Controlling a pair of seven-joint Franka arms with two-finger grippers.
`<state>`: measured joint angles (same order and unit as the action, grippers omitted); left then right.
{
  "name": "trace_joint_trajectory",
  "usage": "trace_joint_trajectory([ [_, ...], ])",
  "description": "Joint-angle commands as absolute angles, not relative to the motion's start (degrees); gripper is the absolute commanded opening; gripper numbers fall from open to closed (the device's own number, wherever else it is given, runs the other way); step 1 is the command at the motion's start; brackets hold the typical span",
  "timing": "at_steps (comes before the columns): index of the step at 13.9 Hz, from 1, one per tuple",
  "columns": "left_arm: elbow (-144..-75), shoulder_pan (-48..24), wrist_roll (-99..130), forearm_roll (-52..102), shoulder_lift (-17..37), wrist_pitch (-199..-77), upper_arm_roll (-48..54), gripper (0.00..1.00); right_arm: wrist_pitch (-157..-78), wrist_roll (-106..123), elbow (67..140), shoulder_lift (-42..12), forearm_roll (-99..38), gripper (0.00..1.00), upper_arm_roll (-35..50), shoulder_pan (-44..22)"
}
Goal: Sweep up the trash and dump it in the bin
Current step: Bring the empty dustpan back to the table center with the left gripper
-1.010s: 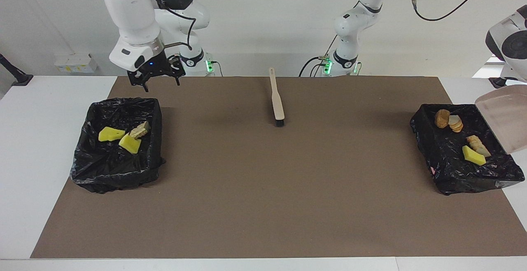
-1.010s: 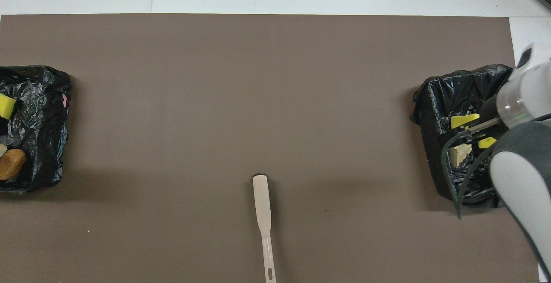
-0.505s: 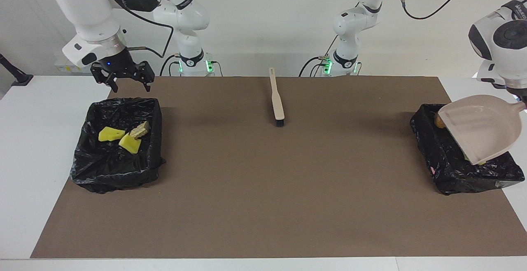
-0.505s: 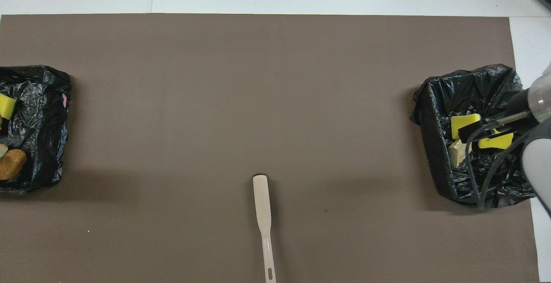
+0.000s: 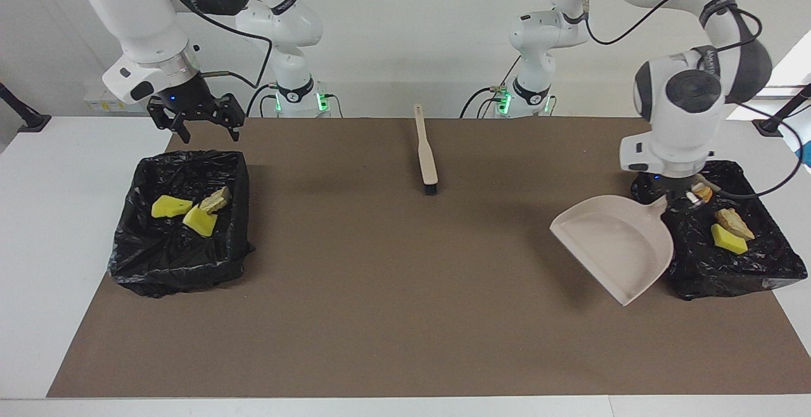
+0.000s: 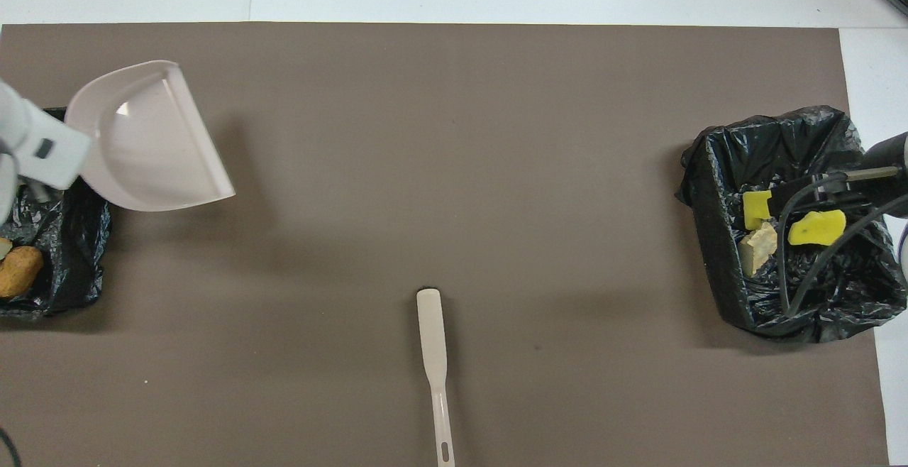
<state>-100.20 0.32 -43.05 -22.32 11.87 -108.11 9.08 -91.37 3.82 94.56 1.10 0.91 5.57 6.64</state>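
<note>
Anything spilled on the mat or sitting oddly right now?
Nothing spilled: the trash lies inside the two bins and the mat looks bare of scraps. The brush lies flat near the robots. The left tool holds the empty dustpan tilted above the mat beside its bin.

No readable text, label, brand or number can be made out anywhere. Some faint lettering is seen on a band of the left arm, but it can't be read.
</note>
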Motion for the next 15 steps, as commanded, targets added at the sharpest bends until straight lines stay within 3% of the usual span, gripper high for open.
trace_joint_trajectory([
  [1,-99.58,-5.78,-25.12,-15.84,14.31,-108.1,7.82,0.0,-92.29,3.34,94.83,1.49,-0.26,1.0,5.89,6.94],
  [6,-98.0,-16.06,13.75,-2.64,18.45,-112.76,7.82,0.0,-92.29,3.25,94.83,1.49,-0.26,1.0,5.89,7.03],
  [11,-90.55,-25.82,29.77,-2.28,26.34,-111.19,7.74,0.0,-92.29,3.25,94.83,1.49,-0.26,1.0,5.89,7.03],
  [15,-84.29,-28.39,35.06,-0.27,31.82,-109.69,7.82,0.0,-92.29,3.34,94.83,1.49,-0.26,1.0,5.89,7.03],
])
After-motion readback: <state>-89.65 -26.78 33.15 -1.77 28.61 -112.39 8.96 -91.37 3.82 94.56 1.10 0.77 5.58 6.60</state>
